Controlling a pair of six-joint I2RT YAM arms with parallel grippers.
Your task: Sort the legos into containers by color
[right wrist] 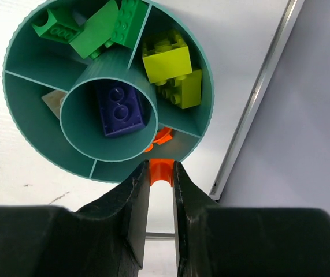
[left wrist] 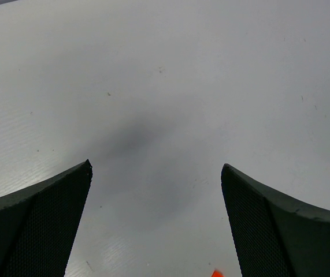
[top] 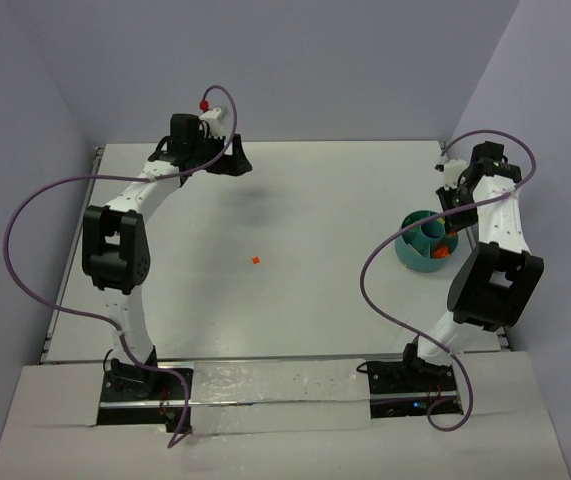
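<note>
The right gripper (right wrist: pixel 160 175) is pinching a small orange-red plastic brick (right wrist: pixel 160 171) just beside the three o'clock rim of the round teal-blue divided plastic bowl (right wrist: pixel 20 121), which is sitting at three o'clock on the white table (top: pixel 315 200). The left gripper (left wrist: pixel 156 167) is hovering near eleven o'clock, jaws spread wide. A second orange-red brick (top: pixel 255 260) is lying near the centre.

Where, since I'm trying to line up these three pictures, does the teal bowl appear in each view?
Top external: teal bowl at the right side, mid-height.
Left wrist: not in it; only table and a bit of an orange-red brick between the open left gripper's fingers.
Right wrist: fills the upper left, just beyond the right gripper, shut on an orange brick.
Shared landmark: the white table, seen in all three views.
</note>
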